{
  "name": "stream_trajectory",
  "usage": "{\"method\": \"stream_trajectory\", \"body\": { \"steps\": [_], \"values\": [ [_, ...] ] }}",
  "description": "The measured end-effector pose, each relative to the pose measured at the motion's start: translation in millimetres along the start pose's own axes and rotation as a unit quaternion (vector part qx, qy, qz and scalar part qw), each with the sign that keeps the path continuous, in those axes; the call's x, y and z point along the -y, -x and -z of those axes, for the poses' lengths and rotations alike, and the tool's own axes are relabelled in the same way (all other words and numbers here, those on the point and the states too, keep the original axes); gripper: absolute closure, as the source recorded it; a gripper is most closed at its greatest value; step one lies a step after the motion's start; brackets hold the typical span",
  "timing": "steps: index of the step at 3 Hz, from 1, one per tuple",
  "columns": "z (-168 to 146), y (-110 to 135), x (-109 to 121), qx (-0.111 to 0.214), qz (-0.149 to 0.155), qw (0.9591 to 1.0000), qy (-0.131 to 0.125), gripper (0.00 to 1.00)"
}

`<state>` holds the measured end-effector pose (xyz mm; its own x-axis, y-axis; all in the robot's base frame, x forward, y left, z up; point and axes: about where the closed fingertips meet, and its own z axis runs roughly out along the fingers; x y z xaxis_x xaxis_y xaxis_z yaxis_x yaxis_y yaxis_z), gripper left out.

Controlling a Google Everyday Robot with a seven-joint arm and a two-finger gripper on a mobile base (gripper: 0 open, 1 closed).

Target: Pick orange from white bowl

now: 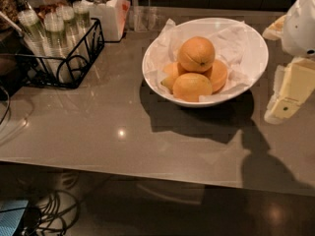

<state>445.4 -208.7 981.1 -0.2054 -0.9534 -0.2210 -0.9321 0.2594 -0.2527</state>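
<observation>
The white bowl (216, 101) stands on the grey table, right of centre, lined with crumpled white paper. Several oranges lie piled in it. The orange (196, 54) with a small dark stem dot sits on top of the pile. Two others show lower at the front (192, 86) and at the right (218, 75). My gripper (290, 90), cream-coloured, hangs at the right edge of the view, to the right of the bowl and apart from it, well above the table. It holds nothing that I can see.
A black wire rack (64, 53) with stacked plastic cups stands at the back left. A white lidded jar (103, 9) is behind it. The table's front edge (147, 173) runs across below. Cables (54, 215) lie on the floor at lower left.
</observation>
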Motion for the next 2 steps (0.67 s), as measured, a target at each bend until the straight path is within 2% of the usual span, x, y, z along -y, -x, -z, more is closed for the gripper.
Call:
{"method": "stream_trajectory", "body": {
  "steps": [1,2],
  "values": [
    [-4.8,48.3,19.0,0.033,0.029,0.9988,0.022,0.0],
    [-13.6,112.6,46.2,0.062,0.056,0.9957,0.04,0.0]
  ]
}}
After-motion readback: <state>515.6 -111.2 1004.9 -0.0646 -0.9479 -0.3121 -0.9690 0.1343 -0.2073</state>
